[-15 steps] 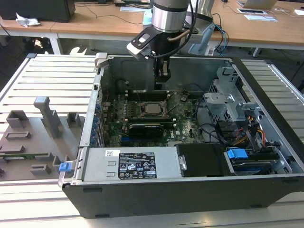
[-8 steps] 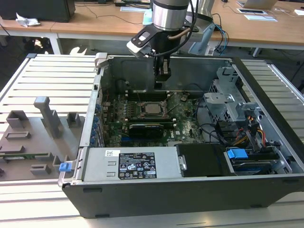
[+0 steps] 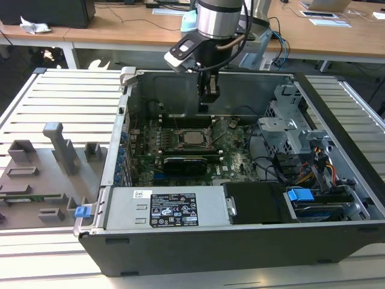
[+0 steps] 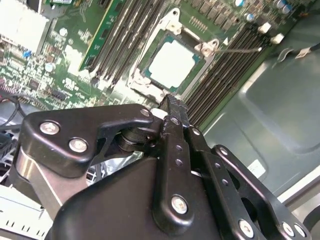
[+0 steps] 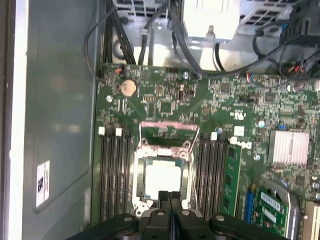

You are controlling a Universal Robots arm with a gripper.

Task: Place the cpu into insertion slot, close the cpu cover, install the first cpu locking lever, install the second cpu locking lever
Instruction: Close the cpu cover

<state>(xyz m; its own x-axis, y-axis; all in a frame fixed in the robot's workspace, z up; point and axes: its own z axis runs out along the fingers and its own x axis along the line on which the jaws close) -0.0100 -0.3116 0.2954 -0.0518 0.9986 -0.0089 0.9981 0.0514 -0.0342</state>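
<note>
The fingers are clenched on nothing: in both wrist views the gripper (image 5: 169,196) (image 4: 170,104) shows its two tips pressed together, hanging above the near edge of the insertion slot (image 5: 139,186). The cpu (image 5: 161,178) sits inside that slot, its pale metal top facing up and looking square to the frame. Just beyond the slot shows a thin frame plate that is likely the cpu cover (image 5: 167,124). Whether it stands raised or lies flat is hard to tell. A wire locking lever (image 4: 240,50) juts out sideways from the socket corner, so it appears unlatched. The main risk, as I judge it, is the closed tips coming down on the chip or the socket frame instead of the thin wire. A slip off the lever could scrape the memory slots (image 5: 112,175) flanking the socket. A chip not fully seated would also suffer under a forced cover. The open computer case (image 3: 198,241) rests on the slatted surface (image 3: 60,90) and holds the motherboard (image 5: 165,95) and bundled cables (image 5: 125,40).
</note>
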